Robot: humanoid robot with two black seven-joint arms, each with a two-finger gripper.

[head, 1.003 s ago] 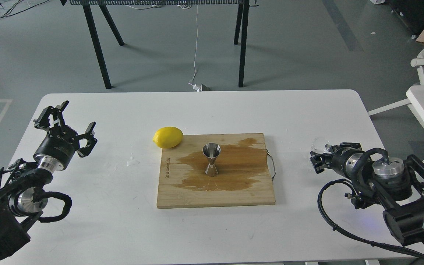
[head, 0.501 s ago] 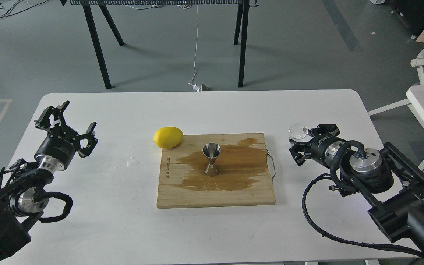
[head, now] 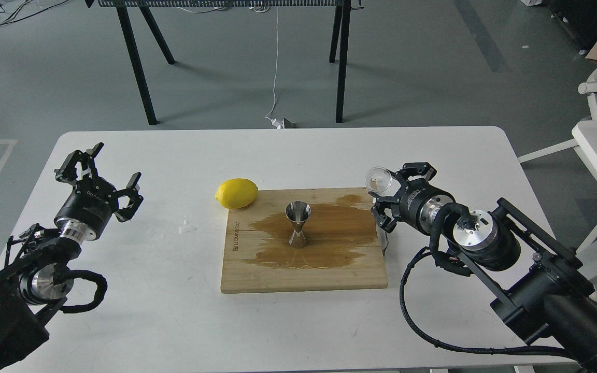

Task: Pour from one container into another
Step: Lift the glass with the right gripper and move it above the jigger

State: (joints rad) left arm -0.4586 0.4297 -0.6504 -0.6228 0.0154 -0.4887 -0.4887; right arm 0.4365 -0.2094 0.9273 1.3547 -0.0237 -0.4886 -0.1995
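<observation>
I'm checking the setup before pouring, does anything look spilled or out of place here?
Yes. A large dark wet stain spreads across the wooden board around the upright steel jigger, as if liquid has spilled. A small clear puddle also sits on the white table left of the board.

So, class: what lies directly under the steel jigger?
The jigger stands upright on a wooden cutting board, in the middle of a dark wet stain. The patch of board beneath its base is covered, so its state cannot be seen.
</observation>
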